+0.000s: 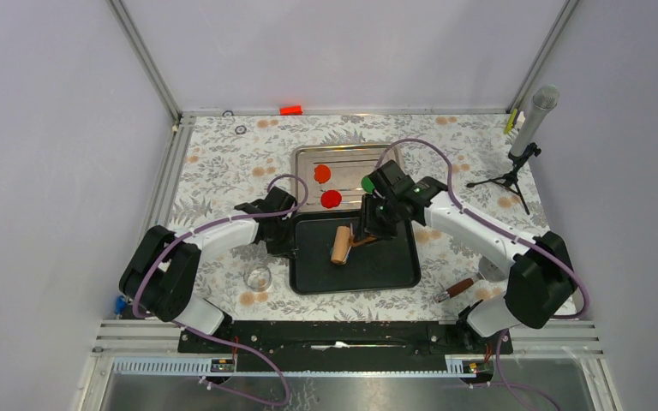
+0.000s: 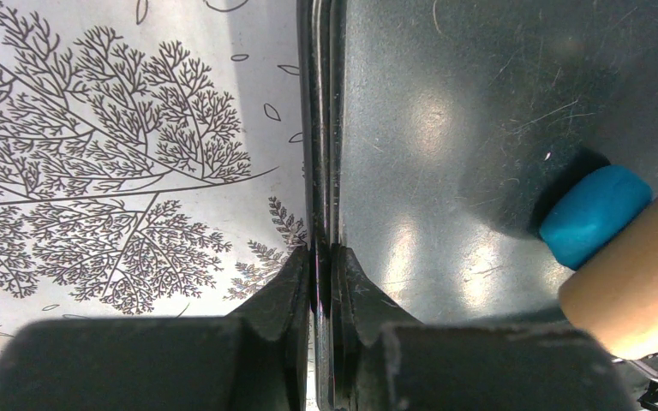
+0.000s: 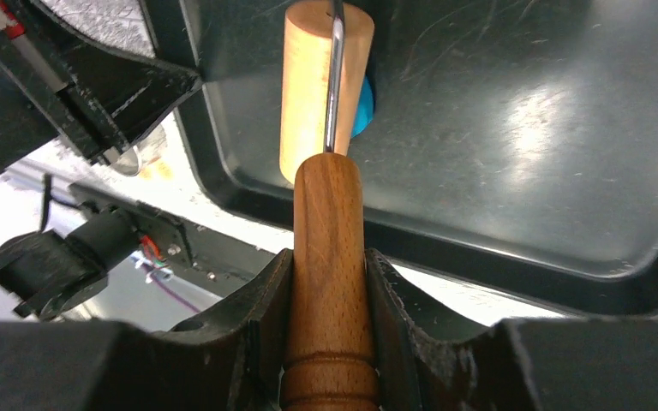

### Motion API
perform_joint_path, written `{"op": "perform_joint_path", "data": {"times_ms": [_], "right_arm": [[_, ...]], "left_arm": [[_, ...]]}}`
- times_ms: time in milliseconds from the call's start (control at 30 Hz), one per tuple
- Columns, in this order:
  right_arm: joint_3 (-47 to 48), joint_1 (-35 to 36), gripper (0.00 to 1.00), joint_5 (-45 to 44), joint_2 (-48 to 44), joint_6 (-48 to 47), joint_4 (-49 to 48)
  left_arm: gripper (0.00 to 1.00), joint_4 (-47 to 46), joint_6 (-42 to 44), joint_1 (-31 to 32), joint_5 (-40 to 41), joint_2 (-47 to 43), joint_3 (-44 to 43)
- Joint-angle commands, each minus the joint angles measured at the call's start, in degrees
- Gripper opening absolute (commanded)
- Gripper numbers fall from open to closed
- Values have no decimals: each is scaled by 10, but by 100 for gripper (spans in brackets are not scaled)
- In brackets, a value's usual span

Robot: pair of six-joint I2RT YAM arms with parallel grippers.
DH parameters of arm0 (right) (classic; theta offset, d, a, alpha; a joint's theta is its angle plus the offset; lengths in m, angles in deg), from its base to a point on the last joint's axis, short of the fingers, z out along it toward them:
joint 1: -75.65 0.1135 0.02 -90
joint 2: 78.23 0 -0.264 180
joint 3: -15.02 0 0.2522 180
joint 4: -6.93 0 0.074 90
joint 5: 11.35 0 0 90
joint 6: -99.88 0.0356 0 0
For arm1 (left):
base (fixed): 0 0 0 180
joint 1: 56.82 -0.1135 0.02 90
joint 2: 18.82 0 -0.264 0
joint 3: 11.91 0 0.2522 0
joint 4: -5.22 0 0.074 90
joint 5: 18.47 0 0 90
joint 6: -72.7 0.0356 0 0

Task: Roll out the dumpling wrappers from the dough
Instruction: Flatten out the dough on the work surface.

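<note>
A thick puck of blue dough lies on the black tray, pressed against the pale wooden roller. From the right wrist, only a sliver of the dough peeks out beside the roller's drum. My right gripper is shut on the roller's darker wooden handle, above the tray's middle. My left gripper is shut on the tray's left rim. Dumpling wrappers lie on the metal tray behind: an orange one, a red one and a green one.
A small glass bowl stands left of the black tray's near corner. A wooden-handled tool lies on the floral cloth to the right. A microphone on a tripod stands at the back right. A red block sits at the back edge.
</note>
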Motion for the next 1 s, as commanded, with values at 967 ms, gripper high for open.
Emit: {"op": "perform_joint_path", "data": {"times_ms": [967], "right_arm": [[-87,8,0,-23,6,22,-39]], "left_arm": [[0,36,34,13,10,-15,-5]]}}
